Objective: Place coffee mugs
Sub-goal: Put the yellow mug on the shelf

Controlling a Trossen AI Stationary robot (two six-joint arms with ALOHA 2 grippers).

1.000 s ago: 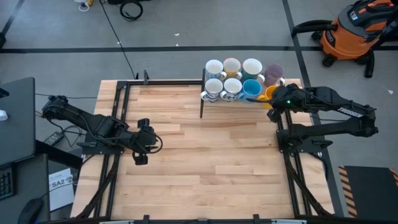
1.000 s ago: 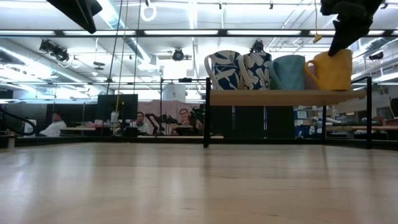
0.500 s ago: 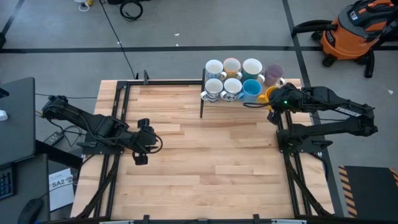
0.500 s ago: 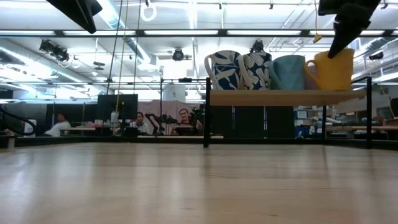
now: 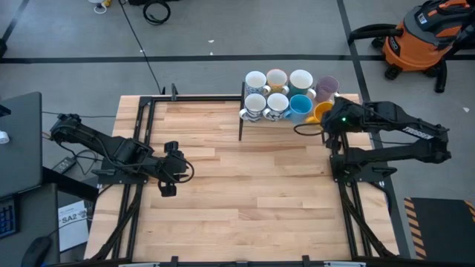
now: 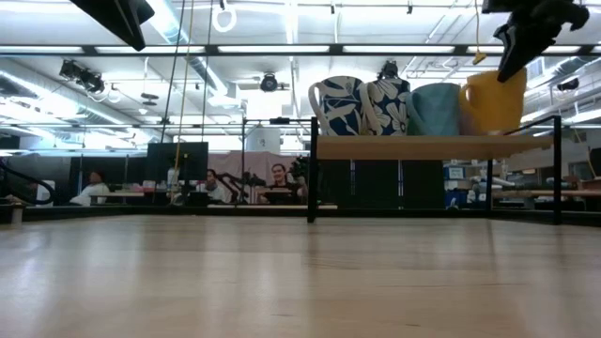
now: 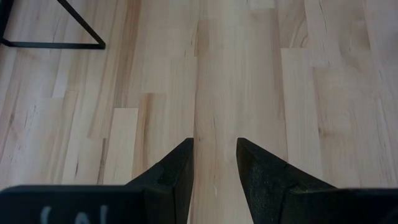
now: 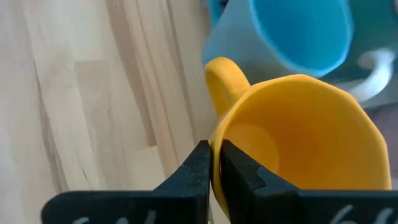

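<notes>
Several coffee mugs stand in two rows on a raised wooden shelf (image 6: pixel 404 146) at the table's far right: white and cream ones (image 5: pixel 277 78), a purple one (image 5: pixel 326 87), two dark-patterned ones (image 6: pixel 362 105) and a blue one (image 5: pixel 300 105). My right gripper (image 5: pixel 332 117) is shut on the yellow mug (image 5: pixel 322 111) at the right end of the near row, beside the blue mug (image 8: pixel 280 31). My left gripper (image 5: pixel 180 172) hangs open and empty over the table's left part, with bare wood between its fingers (image 7: pixel 214 168). My right gripper pinches the yellow mug's rim (image 8: pixel 216 144) close to the handle (image 8: pixel 217 81), with one finger (image 8: pixel 239 177) inside the mug and one (image 8: pixel 196 174) outside. The fingers come from above, slanting in from the table's right side. The mug stays upright, its base (image 6: pixel 488 130) at or just above the shelf board.
The shelf's black metal frame has a post (image 5: pixel 240 111) at its left end and another (image 6: pixel 558 169) at its right. Bare wooden tabletop (image 5: pixel 252 185) spreads between the arms. An orange vacuum (image 5: pixel 423 37) stands on the floor beyond the table. People sit in the room behind (image 6: pixel 277 176).
My right gripper has turned with the yellow mug. In the low view the mug stands about as high as before, and its handle, which stuck out toward the blue mug, no longer shows.
</notes>
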